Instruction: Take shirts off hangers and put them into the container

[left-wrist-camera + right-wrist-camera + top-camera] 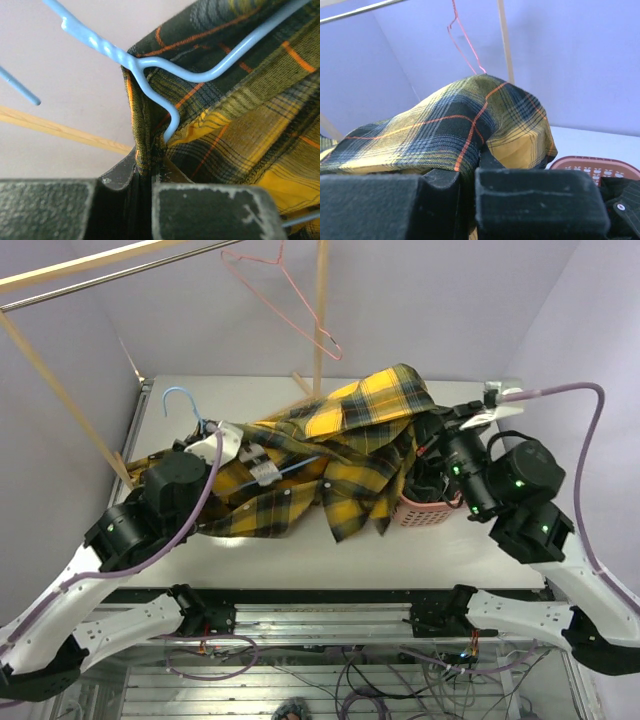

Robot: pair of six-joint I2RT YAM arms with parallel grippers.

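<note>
A yellow-and-black plaid flannel shirt (340,455) is held bunched and stretched between the two grippers above the tabletop (450,550). Its right end is held up in the air by the right gripper, above a small salmon-pink plastic basket with slotted sides (430,512). A thin light blue wire hanger (150,65) sits inside the shirt's left end, with its twisted neck and hook poking out of the collar. A thin pink wire hanger (290,290) hangs bare and tilted, high at the back. A dark, finely striped shirt with a pale button (620,200) appears to lie in the basket, mostly hidden.
</note>
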